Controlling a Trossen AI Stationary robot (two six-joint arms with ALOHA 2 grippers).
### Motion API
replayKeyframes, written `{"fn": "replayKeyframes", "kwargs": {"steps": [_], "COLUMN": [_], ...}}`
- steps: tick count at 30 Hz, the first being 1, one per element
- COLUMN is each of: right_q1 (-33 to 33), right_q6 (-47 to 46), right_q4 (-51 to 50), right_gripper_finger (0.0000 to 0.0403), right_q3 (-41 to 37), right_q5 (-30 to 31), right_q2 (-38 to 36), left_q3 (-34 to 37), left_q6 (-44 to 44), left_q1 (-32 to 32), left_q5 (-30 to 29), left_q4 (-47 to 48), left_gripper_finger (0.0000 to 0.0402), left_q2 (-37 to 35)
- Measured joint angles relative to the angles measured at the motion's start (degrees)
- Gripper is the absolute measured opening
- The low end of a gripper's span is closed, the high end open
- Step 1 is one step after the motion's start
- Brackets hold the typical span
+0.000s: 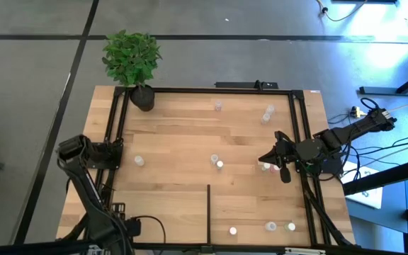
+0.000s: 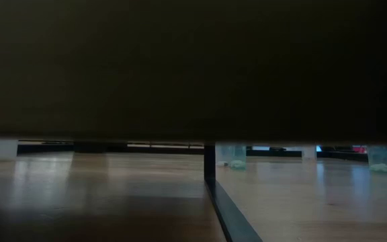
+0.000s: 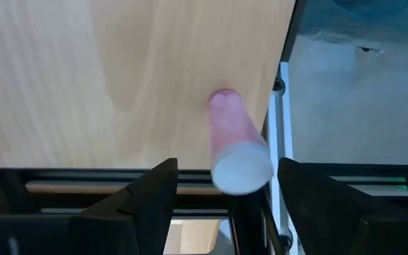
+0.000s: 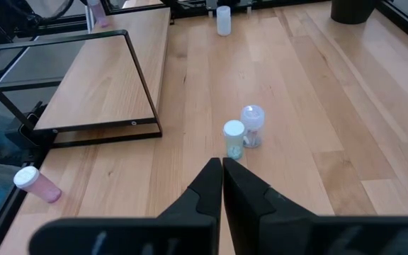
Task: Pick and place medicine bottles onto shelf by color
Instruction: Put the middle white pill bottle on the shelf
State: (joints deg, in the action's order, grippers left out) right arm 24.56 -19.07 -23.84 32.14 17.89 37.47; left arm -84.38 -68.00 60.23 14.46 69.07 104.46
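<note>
Medicine bottles [image 1: 218,106] stand scattered over the tabletop [image 1: 183,134] in the high view, most of them beyond the divider bar [image 1: 209,212] and three on its right-arm side. The left gripper [image 1: 117,152] sits well off to the bar's left-arm side. The right gripper [image 1: 268,159] hangs beyond the bar on the other side, near a pair of bottles [image 1: 217,161]. Only this view gives the whole spread, but it does not show how either gripper's fingers stand.

The low view is mostly blocked by something dark. It shows the divider bar running away and a few bottle bases past it, and neither gripper.

The left wrist view shows the left gripper's fingers spread, with one pink bottle [image 3: 236,142] between them, untouched. It rests on the shelf [image 3: 105,78], just beside a rail [image 3: 283,85]. I cannot tell whether it stands or lies. Closing off-centre could push it against the rail or over the edge.

The right wrist view shows the right gripper's fingers pressed together and empty, pointing at the pair, which stand just beside each other. Advancing shut would likely topple both. Another bottle [image 4: 37,185] stands near the table edge.
</note>
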Motion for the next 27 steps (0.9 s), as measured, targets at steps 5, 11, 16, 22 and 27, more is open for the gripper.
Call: {"fn": "replayKeyframes", "kwargs": {"steps": [5,11,16,22,27], "right_q1": [-0.02,-0.02,-0.02,-0.01,-0.02], "right_q6": [0.0,0.0,0.02,0.01,0.0], "right_q4": [-0.01,-0.02,-0.01,-0.02,0.0], "right_gripper_finger": [0.0016,0.0016,0.0016,0.0016,0.0016], "right_q3": [-0.01,0.0,-0.01,0.0,0.0], "right_q5": [0.0,0.02,0.01,0.02,0.02], "right_q2": [0.0,0.0,0.0,0.0,0.02], "left_q3": [0.0,-0.18,-2.88,-7.67,-12.38], "left_q6": [-0.21,0.05,-0.31,-0.49,0.67], "left_q1": [0.04,0.09,0.04,0.07,0.06], "left_q5": [0.35,1.57,1.64,-0.83,-9.37], "left_q4": [1.15,1.19,2.88,8.15,9.48], "left_gripper_finger": [0.0237,0.0237,0.0238,0.0238,0.0238], "left_q2": [-0.41,-0.48,-0.58,-0.58,-0.58]}}
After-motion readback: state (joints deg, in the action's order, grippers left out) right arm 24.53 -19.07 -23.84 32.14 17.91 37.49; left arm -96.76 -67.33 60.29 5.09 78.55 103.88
